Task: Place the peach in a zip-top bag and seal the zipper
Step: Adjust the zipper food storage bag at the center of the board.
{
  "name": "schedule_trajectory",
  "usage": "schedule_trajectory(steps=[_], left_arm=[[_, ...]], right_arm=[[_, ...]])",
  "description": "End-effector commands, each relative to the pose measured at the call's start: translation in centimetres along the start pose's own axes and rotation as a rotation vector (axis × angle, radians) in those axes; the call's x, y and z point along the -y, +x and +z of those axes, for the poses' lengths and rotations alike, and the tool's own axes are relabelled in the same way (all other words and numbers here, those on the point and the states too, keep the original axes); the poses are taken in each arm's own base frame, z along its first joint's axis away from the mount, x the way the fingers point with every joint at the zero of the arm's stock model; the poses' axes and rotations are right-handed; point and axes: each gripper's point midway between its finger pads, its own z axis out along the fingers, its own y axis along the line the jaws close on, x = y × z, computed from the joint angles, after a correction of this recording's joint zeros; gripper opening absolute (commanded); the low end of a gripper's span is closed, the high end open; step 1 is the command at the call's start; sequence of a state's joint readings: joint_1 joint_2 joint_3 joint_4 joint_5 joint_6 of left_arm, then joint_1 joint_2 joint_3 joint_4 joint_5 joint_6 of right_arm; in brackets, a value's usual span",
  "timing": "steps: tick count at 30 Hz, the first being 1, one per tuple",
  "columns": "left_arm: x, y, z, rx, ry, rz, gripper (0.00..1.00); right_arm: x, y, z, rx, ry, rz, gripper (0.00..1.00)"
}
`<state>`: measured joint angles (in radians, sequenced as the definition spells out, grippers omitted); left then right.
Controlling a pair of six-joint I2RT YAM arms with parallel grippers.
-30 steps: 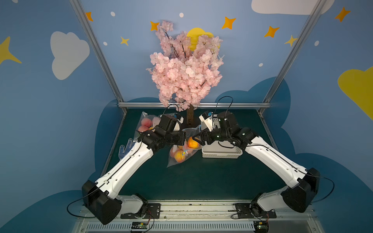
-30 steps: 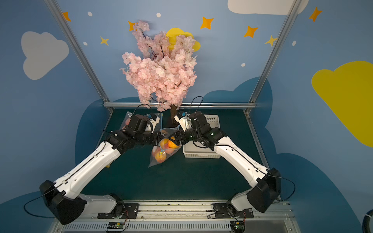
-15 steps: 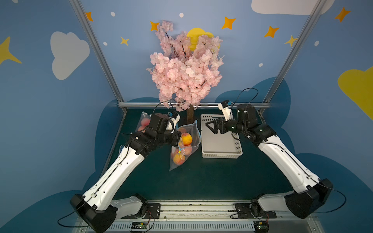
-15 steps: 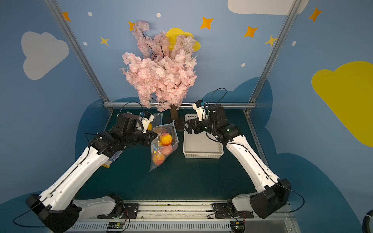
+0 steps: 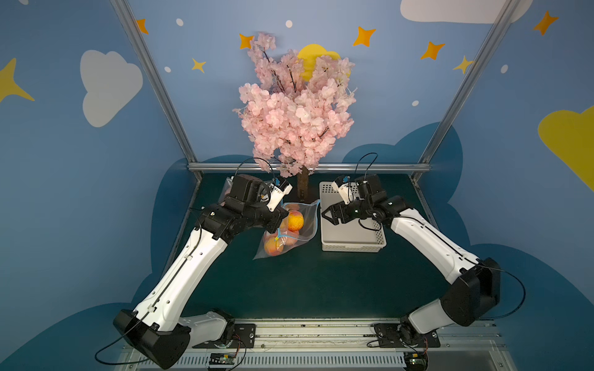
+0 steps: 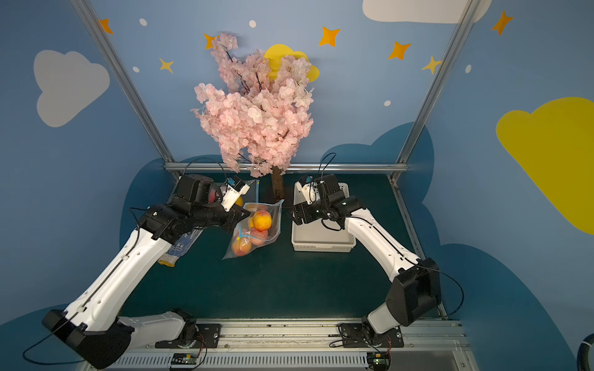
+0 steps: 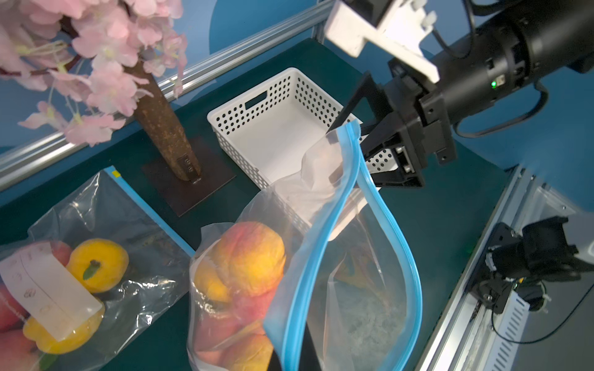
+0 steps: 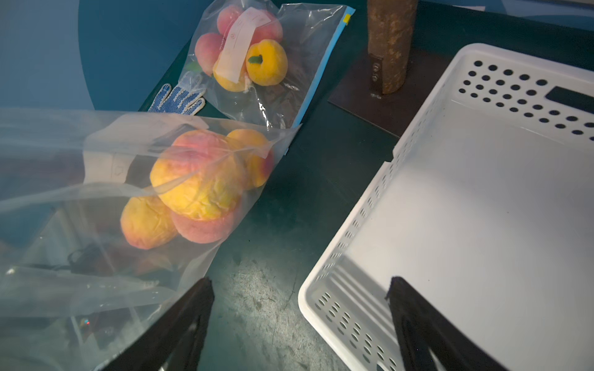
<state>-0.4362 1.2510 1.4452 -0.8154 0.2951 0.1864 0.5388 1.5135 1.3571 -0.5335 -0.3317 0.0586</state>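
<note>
1. Peach (image 5: 295, 221): inside zip-top bag (image 5: 303, 233), mouth unsealed.
2. Left gripper (image 5: 280, 225): jaws together, apparently pinching the bag's rim.
3. Right gripper (image 5: 325, 217): jaws apart, empty.
4. Hazard: single-point hold; rim slips, bag sags, peach rolls out.

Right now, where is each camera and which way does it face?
Both top views: high in front, looking down; both arms, left gripper shut on the open bag, right gripper open by the basket.
Left wrist: left arm, facing across the bag mouth to the right gripper.
Right wrist: right arm, looking down between its own fingers.
Shared: all show bag and basket.
</note>
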Motion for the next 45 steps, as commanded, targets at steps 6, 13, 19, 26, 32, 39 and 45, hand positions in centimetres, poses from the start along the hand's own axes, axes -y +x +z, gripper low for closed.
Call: schedule_trajectory(steps=[6, 13, 19, 26, 32, 39, 45], left_arm=[[0.5, 0.2, 0.9, 0.058, 0.105, 0.271, 0.03], [-0.6, 2.1, 3.2, 0.069, 0.097, 0.383, 0.03], [0.4, 2.6, 3.2, 0.092, 0.157, 0.401, 0.03], [0.7, 2.5, 3.2, 0.109, 0.172, 0.383, 0.03], [0.4, 2.3, 2.9, 0.113, 0.169, 0.353, 0.03], [-0.6, 0.8, 0.9, 0.157, 0.133, 0.211, 0.38], [-3.1, -0.4, -1.7, 0.289, 0.044, 0.044, 0.77]], right_arm=[[-5.6, -0.2, -3.4, 0.245, -0.238, -0.584, 0.88], [-8.0, 0.8, -4.8, 0.3, -0.355, -0.754, 0.86], [-8.9, 1.8, -4.4, 0.279, -0.433, -0.784, 0.68], [-9.3, 2.4, -3.8, 0.234, -0.469, -0.836, 0.53], [-9.7, 2.3, -3.1, 0.217, -0.485, -0.844, 0.3], [-9.6, 1.0, -3.1, 0.251, -0.474, -0.761, 0.0], [-6.9, -2.0, -2.5, 0.312, -0.333, -0.57, 0.0]])
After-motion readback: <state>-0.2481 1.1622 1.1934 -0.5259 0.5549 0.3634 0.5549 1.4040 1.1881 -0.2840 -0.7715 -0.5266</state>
